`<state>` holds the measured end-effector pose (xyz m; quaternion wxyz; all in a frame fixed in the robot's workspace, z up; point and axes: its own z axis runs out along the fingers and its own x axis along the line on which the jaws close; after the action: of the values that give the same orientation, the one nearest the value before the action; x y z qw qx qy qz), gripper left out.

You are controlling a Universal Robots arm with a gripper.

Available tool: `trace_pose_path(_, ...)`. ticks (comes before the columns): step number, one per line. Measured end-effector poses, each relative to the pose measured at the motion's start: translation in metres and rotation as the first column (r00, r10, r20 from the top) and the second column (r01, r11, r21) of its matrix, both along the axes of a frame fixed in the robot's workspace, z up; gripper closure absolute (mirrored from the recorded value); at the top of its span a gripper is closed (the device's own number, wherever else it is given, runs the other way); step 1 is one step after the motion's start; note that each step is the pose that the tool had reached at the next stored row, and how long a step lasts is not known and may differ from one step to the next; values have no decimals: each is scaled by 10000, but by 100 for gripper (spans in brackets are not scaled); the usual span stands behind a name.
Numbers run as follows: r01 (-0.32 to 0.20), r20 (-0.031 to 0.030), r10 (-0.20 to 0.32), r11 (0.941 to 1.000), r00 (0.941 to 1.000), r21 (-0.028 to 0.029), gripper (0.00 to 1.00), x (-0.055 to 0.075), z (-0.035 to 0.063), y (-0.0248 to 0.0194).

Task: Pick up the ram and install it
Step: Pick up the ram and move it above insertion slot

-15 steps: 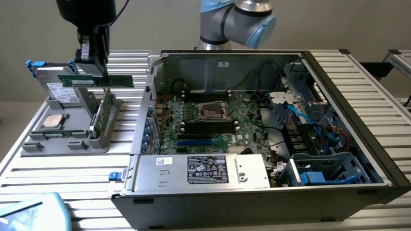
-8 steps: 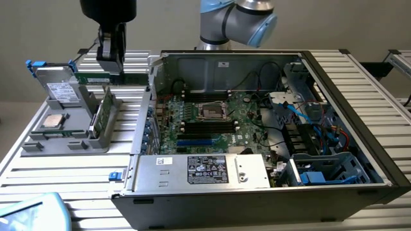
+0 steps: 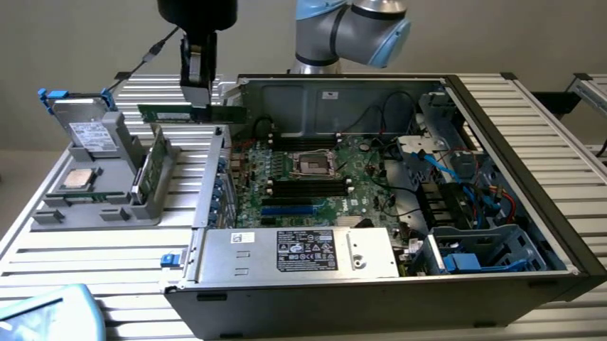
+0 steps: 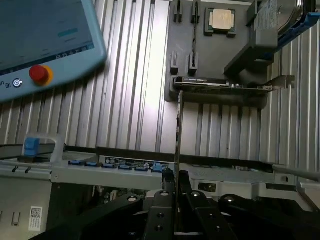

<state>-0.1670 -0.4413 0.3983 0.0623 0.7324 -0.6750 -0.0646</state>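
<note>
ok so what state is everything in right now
gripper: shut on the ram
ram: held level in the air, not in any slot
computer case: side open, motherboard exposed
green board: standing upright in the grey rack
</note>
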Motion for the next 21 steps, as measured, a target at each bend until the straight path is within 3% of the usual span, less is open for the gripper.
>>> trace_pose_path(21, -69, -30, 69, 10000, 10000, 42, 86, 955, 26, 0)
